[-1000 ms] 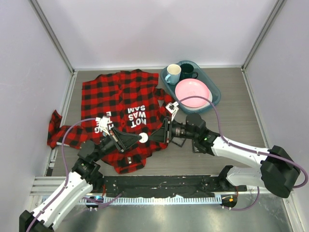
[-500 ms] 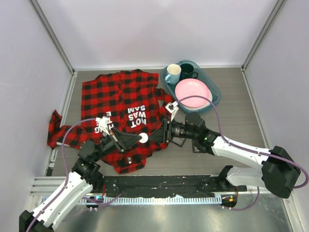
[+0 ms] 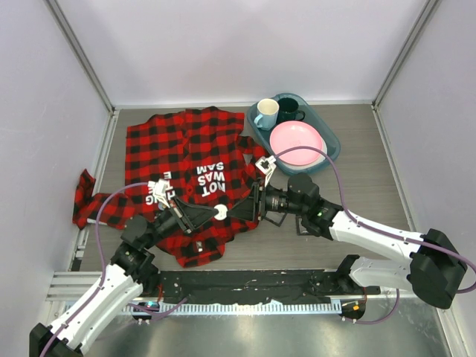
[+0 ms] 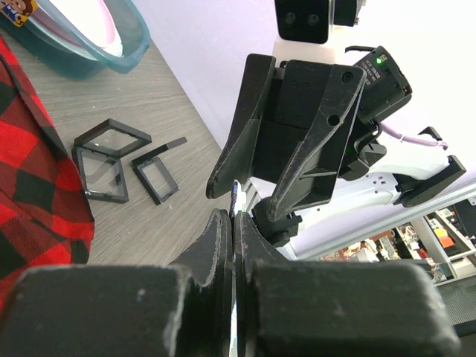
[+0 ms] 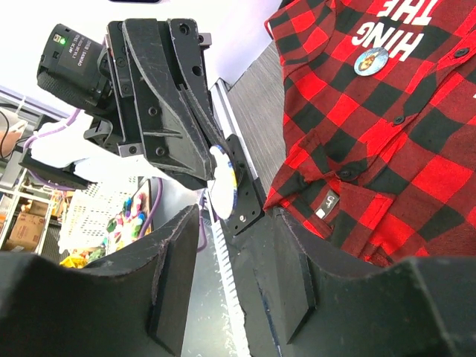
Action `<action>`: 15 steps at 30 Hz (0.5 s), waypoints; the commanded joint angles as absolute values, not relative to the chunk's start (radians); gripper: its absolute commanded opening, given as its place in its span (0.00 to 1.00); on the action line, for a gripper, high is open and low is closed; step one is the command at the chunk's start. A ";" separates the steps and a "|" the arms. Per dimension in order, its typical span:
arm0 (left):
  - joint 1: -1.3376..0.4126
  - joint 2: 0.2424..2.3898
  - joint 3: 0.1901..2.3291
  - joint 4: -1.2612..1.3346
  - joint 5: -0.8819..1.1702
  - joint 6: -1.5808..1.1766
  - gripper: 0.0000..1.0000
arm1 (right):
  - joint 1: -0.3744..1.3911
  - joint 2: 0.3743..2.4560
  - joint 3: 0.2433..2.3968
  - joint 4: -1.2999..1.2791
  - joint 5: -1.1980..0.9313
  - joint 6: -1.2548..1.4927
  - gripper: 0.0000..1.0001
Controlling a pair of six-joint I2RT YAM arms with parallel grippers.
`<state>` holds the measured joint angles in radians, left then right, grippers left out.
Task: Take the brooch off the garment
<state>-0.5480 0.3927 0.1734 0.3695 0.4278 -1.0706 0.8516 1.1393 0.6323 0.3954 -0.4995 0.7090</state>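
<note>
We see the left gripper shut tight on the brooch – a round white disc with a blue rim, gripped flat between the two fingers so that its own wrist camera shows only a thin edge. In the top view the disc is up off the shirt, above the part of the cloth nearest the arms.

The right gripper faces the left one nose to nose. Its jaws stand well apart, and the free edge of the brooch sits at the gap between the tips. We cannot tell whether either finger touches it.

The shirt lies spread flat on the table, one sleeve trailing off to the left, its white lettering upside down from the top camera. In the right wrist view we make out a second round badge on the cloth, among the white letters.

Beside the shirt's right edge, under the right wrist, a few small black frames lie on the table. Farther back – at the shirt's right sleeve – a teal tray holds a pink plate and two mugs, one pale and one dark.
</note>
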 commanded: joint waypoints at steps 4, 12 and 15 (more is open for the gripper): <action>-0.551 0.420 0.184 0.432 0.443 -1.081 0.00 | 0.861 1.169 0.693 0.451 -0.506 0.689 0.49; -0.549 0.419 0.179 0.442 0.446 -1.085 0.00 | 0.861 1.184 0.698 0.465 -0.508 0.689 0.22; -0.549 0.428 0.175 0.445 0.448 -1.085 0.00 | 0.862 1.186 0.695 0.471 -0.514 0.690 0.17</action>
<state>-0.5480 0.4244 0.1734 0.3843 0.4301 -1.0779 0.8555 1.1866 0.6525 0.4061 -0.5018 0.7063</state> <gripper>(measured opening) 0.022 0.186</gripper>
